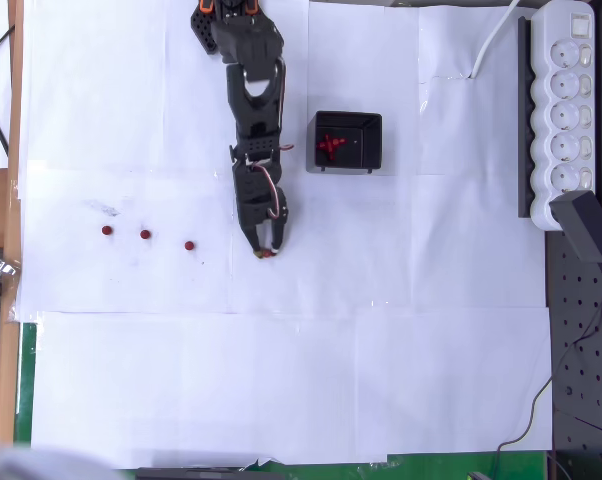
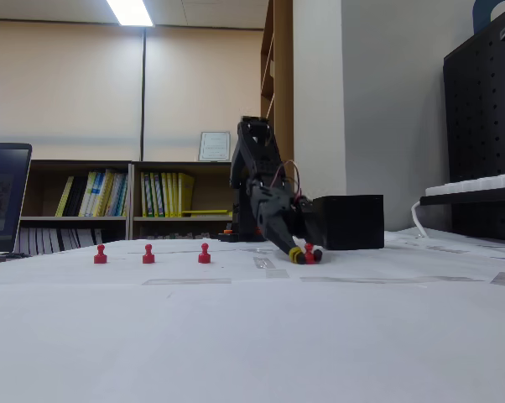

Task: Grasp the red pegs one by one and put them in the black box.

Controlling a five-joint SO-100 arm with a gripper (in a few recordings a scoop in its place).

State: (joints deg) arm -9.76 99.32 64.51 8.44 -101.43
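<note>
End effector (image 2: 304, 253) clamped on small red peg (image 2: 309, 250) w/ round knob top; 3 pegs (image 2: 148, 253) upright in row.

The place looked like an office or study room turned into a small robotics lab. In the fixed view, low bookshelves (image 2: 110, 197) stood along the far beige wall, filled with upright books and binders, and a framed certificate (image 2: 213, 146) rested on top of them. A fluorescent ceiling light (image 2: 131, 12) glowed overhead. A laptop screen (image 2: 5, 195) stood at the left edge. The surface (image 1: 281, 370) was covered with taped white paper sheets. In the overhead view, a white multi-socket power strip (image 1: 569, 110) lay at the right, beside a black perforated pegboard (image 1: 581, 350), with cables trailing across it.
</note>
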